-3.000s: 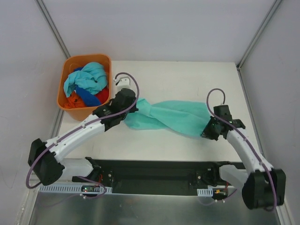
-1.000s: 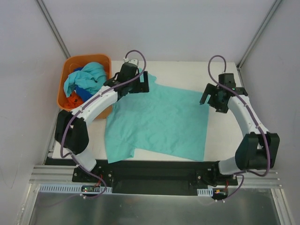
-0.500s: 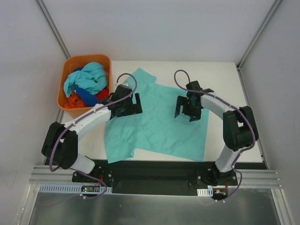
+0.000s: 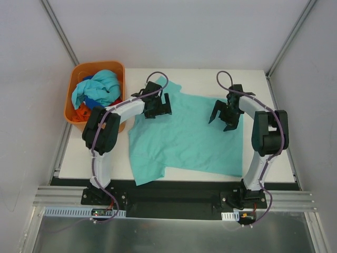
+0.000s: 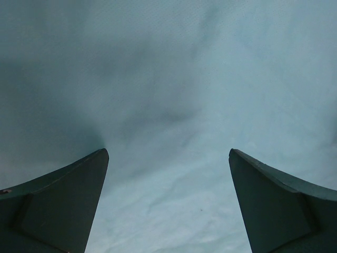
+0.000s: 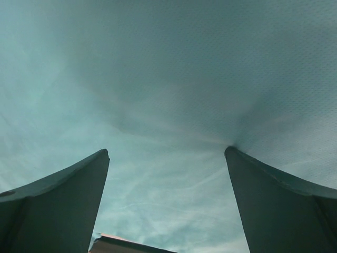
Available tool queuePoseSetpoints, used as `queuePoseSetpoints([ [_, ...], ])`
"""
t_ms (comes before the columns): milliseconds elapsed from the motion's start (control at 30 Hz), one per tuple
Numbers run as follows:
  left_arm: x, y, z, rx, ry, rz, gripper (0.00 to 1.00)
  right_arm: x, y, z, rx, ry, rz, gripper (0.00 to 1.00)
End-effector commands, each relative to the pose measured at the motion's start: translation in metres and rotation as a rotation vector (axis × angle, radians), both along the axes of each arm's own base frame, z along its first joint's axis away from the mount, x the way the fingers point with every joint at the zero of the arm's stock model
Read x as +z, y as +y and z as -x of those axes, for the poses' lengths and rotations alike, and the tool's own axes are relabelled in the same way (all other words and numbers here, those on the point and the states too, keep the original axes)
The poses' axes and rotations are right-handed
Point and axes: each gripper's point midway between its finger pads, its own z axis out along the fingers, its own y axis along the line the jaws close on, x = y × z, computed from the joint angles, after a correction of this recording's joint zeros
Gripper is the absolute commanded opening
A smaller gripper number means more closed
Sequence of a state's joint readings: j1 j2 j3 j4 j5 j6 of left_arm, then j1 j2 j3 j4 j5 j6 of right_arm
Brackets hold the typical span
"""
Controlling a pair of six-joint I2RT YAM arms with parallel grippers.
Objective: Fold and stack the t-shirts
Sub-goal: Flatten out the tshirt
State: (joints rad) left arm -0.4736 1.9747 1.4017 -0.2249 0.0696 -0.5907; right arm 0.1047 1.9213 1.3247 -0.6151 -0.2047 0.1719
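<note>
The white table (image 4: 263, 79) carries the teal-green t-shirt (image 4: 189, 145), spread open and nearly flat just to the right of the orange basket (image 4: 100, 64). The basket holds a heap of the other shirts (image 4: 97, 92), light aqua, blue and orange-red. The left gripper (image 4: 158, 107) is low over the shirt's corner nearest the basket. The right gripper (image 4: 225, 116) sits over the shirt's edge farthest from the basket. Both wrist views show the jaws spread wide with nothing between them and teal cloth filling the view. Creases run out from the right gripper's fingertips (image 6: 231, 153), and there is a shallow dimple at the left one's fingertips (image 5: 102, 153), so the tips appear to rest on the fabric. The step looks like sliding the whole shirt into place before the first fold. To do it well, keep the jaws apart and press lightly, then sweep both grippers together away from the basket. That drags the whole shirt along the table. Only after that should a gripper pinch an edge to fold.
</note>
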Motion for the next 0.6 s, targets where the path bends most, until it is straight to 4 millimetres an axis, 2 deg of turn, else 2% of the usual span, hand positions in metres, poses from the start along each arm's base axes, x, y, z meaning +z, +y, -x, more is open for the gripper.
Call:
queuePoseSetpoints([
  [0, 0.003, -0.025, -0.018, -0.043, 0.04, 0.097, 0.99, -0.005, -0.018, -0.007, -0.007, 0.055, -0.022, 0.98],
  [33, 0.009, -0.028, -0.027, -0.043, 0.033, 0.109, 0.99, -0.003, -0.021, -0.012, -0.014, 0.05, -0.026, 0.98],
  [67, -0.003, -0.028, -0.03, -0.044, 0.073, 0.12, 0.99, -0.005, -0.025, -0.014, -0.026, 0.053, -0.029, 0.98],
  [100, -0.006, -0.03, -0.032, -0.059, 0.088, 0.134, 0.99, -0.005, -0.025, -0.017, -0.024, 0.051, -0.037, 0.98],
  [133, 0.0, -0.032, -0.036, -0.072, 0.105, 0.151, 0.99, -0.004, -0.025, -0.018, -0.021, 0.058, -0.045, 0.98],
  [167, -0.009, -0.034, -0.034, -0.083, 0.153, 0.179, 0.99, -0.005, -0.024, -0.024, -0.008, 0.054, -0.057, 0.98],
  [233, -0.007, -0.029, -0.044, -0.081, 0.165, 0.202, 0.99, -0.003, -0.018, -0.028, 0.007, 0.063, -0.087, 0.98],
  [300, -0.016, -0.023, -0.05, -0.076, 0.185, 0.197, 0.99, -0.003, -0.016, -0.038, 0.017, 0.055, -0.097, 0.98],
  [333, -0.007, -0.025, -0.061, -0.081, 0.157, 0.204, 0.99, -0.003, -0.016, -0.039, 0.022, 0.062, -0.096, 0.98],
  [367, -0.018, -0.023, -0.061, -0.074, 0.192, 0.193, 0.99, -0.002, -0.017, -0.048, 0.028, 0.048, -0.093, 0.98],
  [400, -0.017, -0.025, -0.065, -0.083, 0.195, 0.208, 0.99, -0.001, -0.018, -0.053, 0.028, 0.044, -0.091, 0.98],
  [433, -0.016, -0.027, -0.077, -0.088, 0.178, 0.221, 0.99, -0.005, -0.02, -0.054, 0.027, 0.062, -0.091, 0.98],
  [467, -0.015, -0.028, -0.081, -0.092, 0.178, 0.229, 0.99, 0.001, -0.021, -0.063, 0.026, 0.04, -0.092, 0.98],
  [500, 0.0, -0.033, -0.094, -0.102, 0.139, 0.251, 0.99, 0.002, -0.021, -0.067, 0.028, 0.036, -0.093, 0.98],
  [533, -0.007, -0.032, -0.099, -0.098, 0.147, 0.254, 0.99, 0.001, -0.021, -0.069, 0.031, 0.036, -0.097, 0.98],
  [567, -0.003, -0.034, -0.103, -0.101, 0.142, 0.263, 0.99, 0.003, -0.021, -0.071, 0.033, 0.03, -0.101, 0.98],
])
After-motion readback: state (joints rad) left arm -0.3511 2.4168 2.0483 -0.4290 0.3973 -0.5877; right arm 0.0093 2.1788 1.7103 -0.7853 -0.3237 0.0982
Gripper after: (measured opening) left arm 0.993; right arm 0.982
